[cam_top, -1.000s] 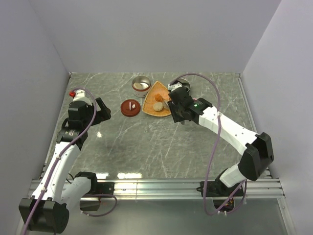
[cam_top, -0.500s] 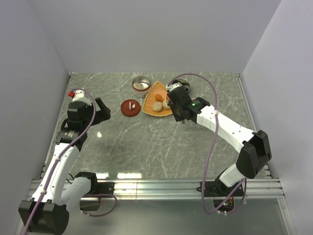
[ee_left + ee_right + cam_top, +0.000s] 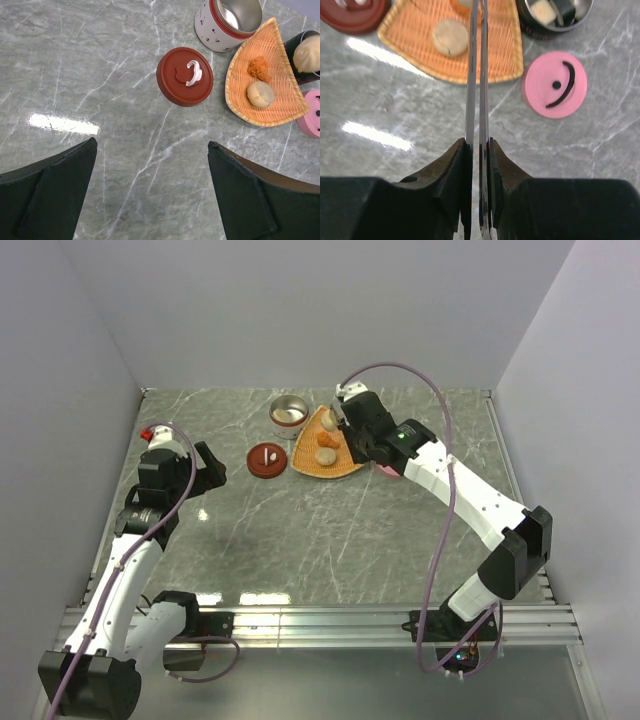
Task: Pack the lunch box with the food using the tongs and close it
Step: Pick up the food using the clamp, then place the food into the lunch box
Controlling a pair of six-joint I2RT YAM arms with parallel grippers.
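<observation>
- My left fingers (image 3: 50,190) are spread wide over the bare bench (image 3: 100,75) and hold nothing. Only their dark tips show, at the bottom of the wrist view.
- My right fingers (image 3: 451,167) are pinched onto the tongs (image 3: 472,75), whose two arms lie nearly together. The tips run off the top of that view, over the orange tray (image 3: 410,30).
- The dark pot (image 3: 532,31) is cut off at the top edge. I can make out rice rolls (image 3: 543,10) inside, but little else.
- A pale lump (image 3: 307,52) shows against that pot from the left wrist. The tongs grip it.
- A beige lump (image 3: 260,94) and an orange piece (image 3: 258,67) lie on the tray.
- The pink lid (image 3: 554,85) lies just beside the tray. From above, my right arm half covers it.
- The red lid (image 3: 185,76) lies near the open white pot (image 3: 220,27).
</observation>
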